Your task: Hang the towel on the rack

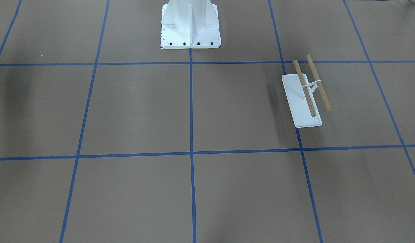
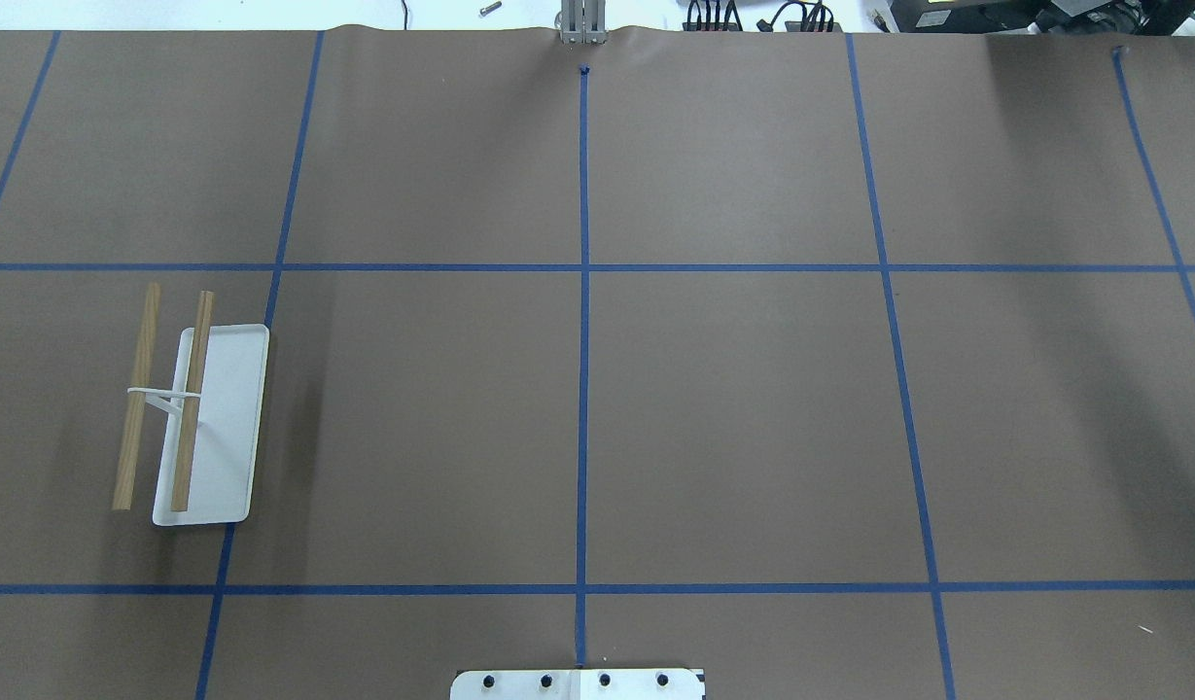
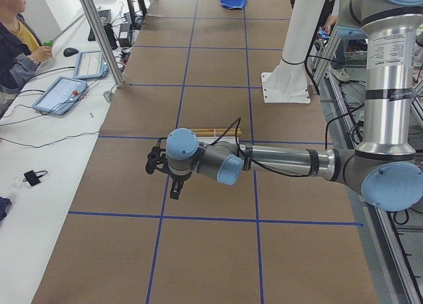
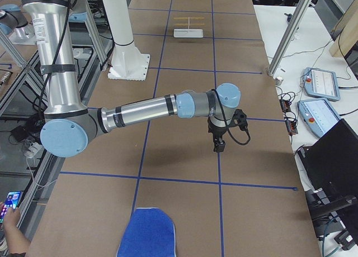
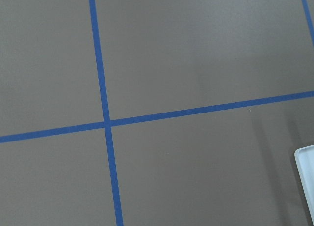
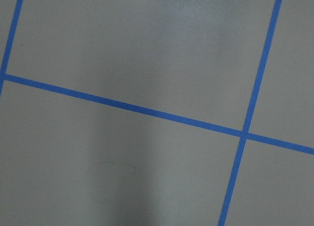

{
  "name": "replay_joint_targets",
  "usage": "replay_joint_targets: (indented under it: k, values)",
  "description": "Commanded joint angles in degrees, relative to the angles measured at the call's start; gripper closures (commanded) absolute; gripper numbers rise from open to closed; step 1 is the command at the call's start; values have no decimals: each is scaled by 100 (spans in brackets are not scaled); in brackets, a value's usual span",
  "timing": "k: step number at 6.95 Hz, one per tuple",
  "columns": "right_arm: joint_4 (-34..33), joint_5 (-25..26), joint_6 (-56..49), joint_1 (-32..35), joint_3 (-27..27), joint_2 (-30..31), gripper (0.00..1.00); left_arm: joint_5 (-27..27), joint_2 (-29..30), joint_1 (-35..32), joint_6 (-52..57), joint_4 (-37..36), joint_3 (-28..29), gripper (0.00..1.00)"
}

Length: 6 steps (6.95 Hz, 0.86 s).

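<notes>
The rack (image 2: 232, 408) stands on the robot's left half of the table, with a white tray base and two wooden dowel bars, both bare. It also shows in the front view (image 1: 293, 94) and far off in the right-side view (image 4: 189, 32). The blue towel (image 4: 146, 234) lies flat at the table's right end, far from the rack, and shows small in the left-side view (image 3: 233, 1). My left gripper (image 3: 175, 191) hangs above the table near the rack. My right gripper (image 4: 218, 147) hangs over bare table. Both show only in side views, so I cannot tell whether they are open or shut.
The large white bolted pedestal (image 1: 190, 27) stands at the robot's edge, mid-table. A corner of the rack's tray (image 5: 306, 162) shows in the left wrist view. Aluminium posts (image 3: 99, 33) and tablets (image 3: 63, 94) stand along the operators' side. An operator (image 3: 16, 33) sits there.
</notes>
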<state>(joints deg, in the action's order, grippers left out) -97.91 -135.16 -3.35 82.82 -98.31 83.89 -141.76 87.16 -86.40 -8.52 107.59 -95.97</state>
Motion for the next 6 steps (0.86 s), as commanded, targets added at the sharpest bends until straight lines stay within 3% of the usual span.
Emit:
replay_joint_targets:
  k: [1, 6]
  values:
    - [0, -27, 27, -20, 40, 23, 0, 16, 38, 0, -9, -1, -10, 2]
    - [9, -54, -25, -46, 40, 154, 0, -10, -23, 0, 0, 86, -19, 2]
